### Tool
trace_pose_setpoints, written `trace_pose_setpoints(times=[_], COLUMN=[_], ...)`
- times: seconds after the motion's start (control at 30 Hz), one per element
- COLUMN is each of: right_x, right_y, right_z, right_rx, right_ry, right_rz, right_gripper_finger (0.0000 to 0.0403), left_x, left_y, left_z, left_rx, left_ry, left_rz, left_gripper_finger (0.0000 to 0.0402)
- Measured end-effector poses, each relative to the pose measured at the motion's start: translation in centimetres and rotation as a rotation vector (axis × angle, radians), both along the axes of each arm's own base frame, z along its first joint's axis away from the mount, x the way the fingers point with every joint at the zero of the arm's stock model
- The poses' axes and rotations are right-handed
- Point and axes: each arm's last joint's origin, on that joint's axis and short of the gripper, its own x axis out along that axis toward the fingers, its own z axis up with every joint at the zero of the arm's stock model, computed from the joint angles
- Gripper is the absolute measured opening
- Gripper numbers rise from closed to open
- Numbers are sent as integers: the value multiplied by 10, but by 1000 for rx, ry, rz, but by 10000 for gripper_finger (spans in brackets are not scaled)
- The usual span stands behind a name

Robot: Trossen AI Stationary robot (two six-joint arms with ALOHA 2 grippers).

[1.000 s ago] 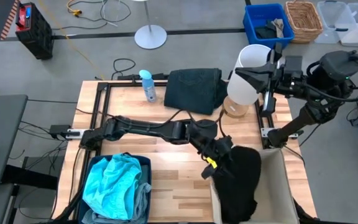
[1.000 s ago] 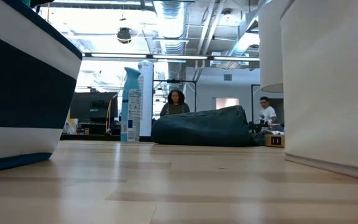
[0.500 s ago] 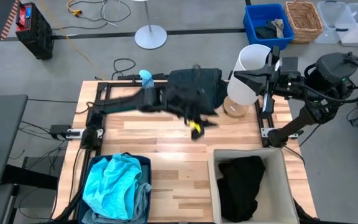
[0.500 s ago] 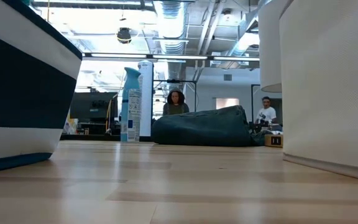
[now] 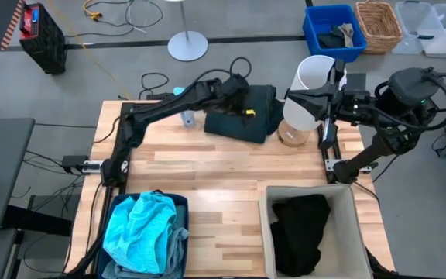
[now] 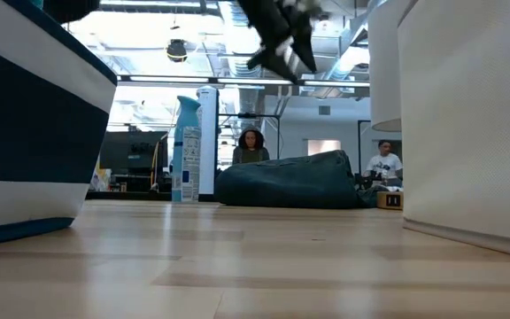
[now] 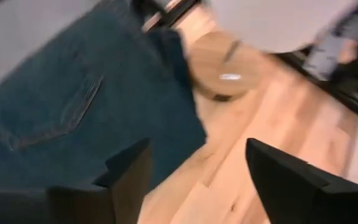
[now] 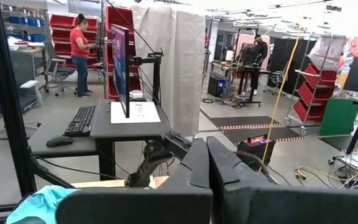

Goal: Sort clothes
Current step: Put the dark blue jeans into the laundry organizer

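In the high view the left pincer [image 5: 242, 99] hangs over the dark teal denim garment [image 5: 242, 120], which lies folded at the upper middle of the wooden surface [image 5: 207, 174]. The left wrist view shows its two dark fingers [image 7: 129, 171] spread wide apart, with nothing between them, and the denim with a stitched pocket below. In the low view the same pincer [image 6: 282, 40] shows at the top of the frame, clear above the denim heap [image 6: 290, 182].

The right pincer [image 5: 296, 97] is held at the upper right of the high view, above the surface's edge, beside a white cylinder [image 5: 312, 77]. In the right wrist view its fingers [image 8: 197, 165] are pressed together with nothing held.

The black garment [image 5: 296, 232] lies inside the pale bin [image 5: 265, 213] at the lower right. The turquoise garment [image 5: 138, 229] fills the dark-blue bin [image 5: 180, 203] at the lower left, with the pale blue garment [image 5: 175, 248] showing at its right edge.

A spray bottle [image 5: 183, 116] stands left of the denim, partly hidden by the left arm. Beyond the surface, the low view shows two people in the room.
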Motion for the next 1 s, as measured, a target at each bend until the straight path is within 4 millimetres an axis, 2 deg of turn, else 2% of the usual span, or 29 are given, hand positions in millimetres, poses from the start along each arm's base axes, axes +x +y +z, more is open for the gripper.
trace_pose_setpoints(times=[0.13, 0.27, 0.37, 0.5, 0.67, 0.77, 0.87, 1.0], right_x=[9, 23, 35, 48, 61, 65, 66, 65], right_y=[3, 8, 12, 17, 21, 24, 26, 27], right_z=[-3, -8, -13, -19, -25, -27, -28, -28], right_rx=[10, 5, 4, 2, -1, 0, -2, -1], right_ry=[14, 35, 59, 84, 112, 117, 124, 119], right_rz=[2, 3, 3, 4, 7, 12, 23, 30], right_gripper_finger=[0, 0, 0, 0, 0, 0, 0, 0], left_x=[9, 12, 9, 6, -6, -8, -6, -2], left_y=[26, 48, 60, 73, 97, 111, 119, 120], left_z=[-30, -51, -54, -47, -47, -54, -70, -87], left_rx=[-80, -80, -36, 44, -22, -51, -117, -129], left_ry=[28, 56, 84, 52, 4, -16, -4, 57], left_rz=[115, 179, 203, 221, 327, 368, 345, 324], left_gripper_finger=[284, 292, 292, 293, 293, 293, 293, 293])
